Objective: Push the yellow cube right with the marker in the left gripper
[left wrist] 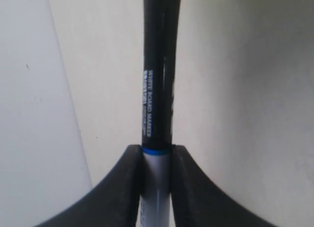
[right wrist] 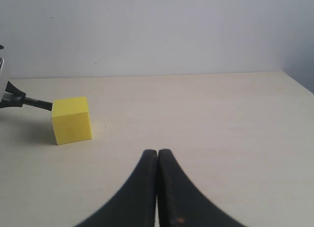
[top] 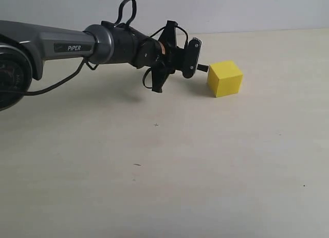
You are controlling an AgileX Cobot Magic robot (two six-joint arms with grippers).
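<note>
The yellow cube (top: 225, 78) rests on the pale table, right of centre in the exterior view. My left gripper (top: 191, 60) is shut on the marker (top: 202, 68), whose black tip pokes out to the right and meets the cube's left face. In the left wrist view the marker (left wrist: 159, 89) runs straight out between the black fingers (left wrist: 130, 188), black cap forward, white barrel pinched; the cube is hidden there. The right wrist view shows the cube (right wrist: 71, 120) with the marker (right wrist: 35, 104) against its side. My right gripper (right wrist: 157, 153) is shut and empty, well short of the cube.
The "PiPER" arm (top: 72, 47) reaches in from the left above the table (top: 164, 166). A pale wall (right wrist: 157, 31) stands behind the table's far edge. The table's right corner edge (right wrist: 299, 82) shows in the right wrist view.
</note>
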